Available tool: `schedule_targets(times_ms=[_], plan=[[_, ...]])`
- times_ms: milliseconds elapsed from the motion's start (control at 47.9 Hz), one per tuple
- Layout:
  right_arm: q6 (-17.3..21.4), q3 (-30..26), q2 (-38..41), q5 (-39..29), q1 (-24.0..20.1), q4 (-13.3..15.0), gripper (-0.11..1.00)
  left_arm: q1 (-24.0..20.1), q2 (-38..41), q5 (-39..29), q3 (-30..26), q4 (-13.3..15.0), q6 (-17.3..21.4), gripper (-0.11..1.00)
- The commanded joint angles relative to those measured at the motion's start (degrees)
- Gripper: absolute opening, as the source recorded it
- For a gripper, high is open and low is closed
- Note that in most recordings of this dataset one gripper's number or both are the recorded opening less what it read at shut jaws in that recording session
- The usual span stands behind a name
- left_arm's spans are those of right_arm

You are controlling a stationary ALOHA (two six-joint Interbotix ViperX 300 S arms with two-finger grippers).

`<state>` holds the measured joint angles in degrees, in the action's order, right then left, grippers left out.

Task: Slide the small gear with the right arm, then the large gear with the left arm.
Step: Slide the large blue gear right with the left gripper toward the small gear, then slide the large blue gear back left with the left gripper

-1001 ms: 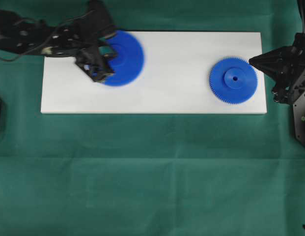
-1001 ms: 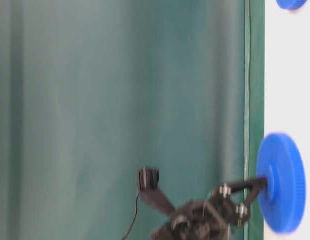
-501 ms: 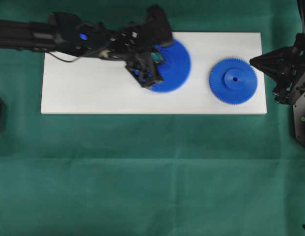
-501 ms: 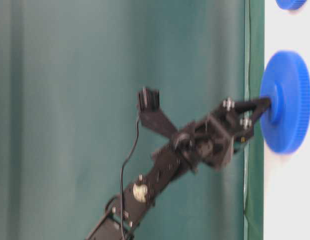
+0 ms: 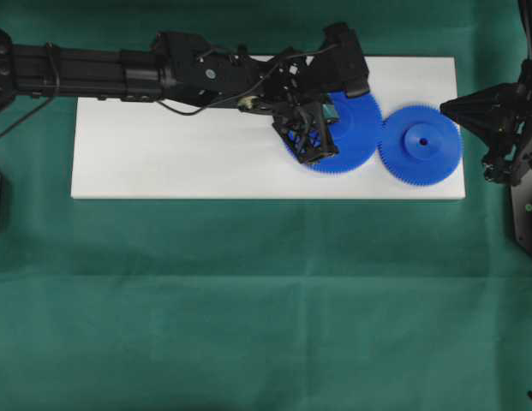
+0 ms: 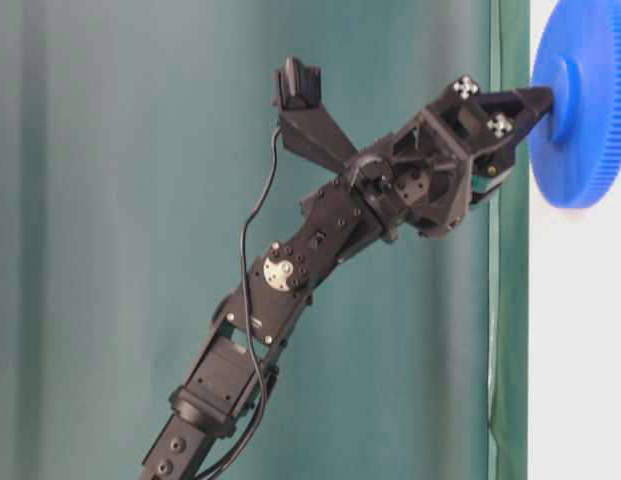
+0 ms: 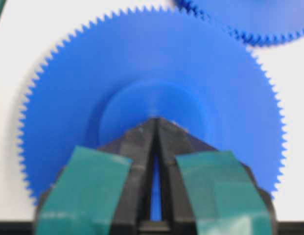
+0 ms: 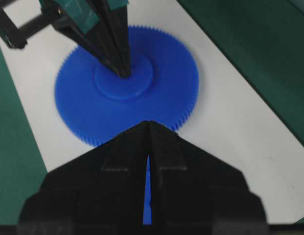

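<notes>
The large gear (image 5: pixel 349 133), a wide blue plastic toothed disc with a raised round hub, lies flat toward the right end of the long white rectangular board (image 5: pixel 163 163). Its teeth meet those of the small gear (image 5: pixel 421 144), a narrower blue toothed disc with a hub and centre hole, which sits at the board's right end, close to the short edge. In the overhead view the two rims appear to touch.

The main risk, as I judge it, is overshoot. If the left arm's black pointed gripper (image 5: pixel 310 137) keeps pressing rightward, the large gear would shove the small one off the board's end, or the teeth would ride up tip on tip and tilt one disc. The tip could also skid off the smooth hub (there is no socket to seat it), leaving the gear short or skewed.

That left gripper has its teal-taped fingers (image 7: pixel 85 186) brought together to a point, with only a thin slit between them, and the point bears down on the large gear's hub. It grips nothing.

The right arm's black gripper (image 5: pixel 447 106) hovers just beyond the small gear, at the board's right edge. Its jaws are likewise drawn to a narrow point, empty, and apart from the gear.

The board rests on a green cloth (image 5: pixel 266 325).
</notes>
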<state>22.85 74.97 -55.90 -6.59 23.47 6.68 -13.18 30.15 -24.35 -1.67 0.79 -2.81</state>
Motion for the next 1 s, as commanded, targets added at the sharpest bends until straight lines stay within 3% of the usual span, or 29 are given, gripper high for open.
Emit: schedule_targets(times_ms=[0, 981], plan=[[-0.09, -0.35, -0.26, 0.26, -0.09, 0.18, 0.51, 0.88, -0.35, -1.14, -0.26, 0.0, 0.09, 0.0], [0.0, 0.0, -0.88, 0.26, -0.09, 0.18, 0.51, 0.79, -2.64, -1.14, 1.32, 0.0, 0.09, 0.0]])
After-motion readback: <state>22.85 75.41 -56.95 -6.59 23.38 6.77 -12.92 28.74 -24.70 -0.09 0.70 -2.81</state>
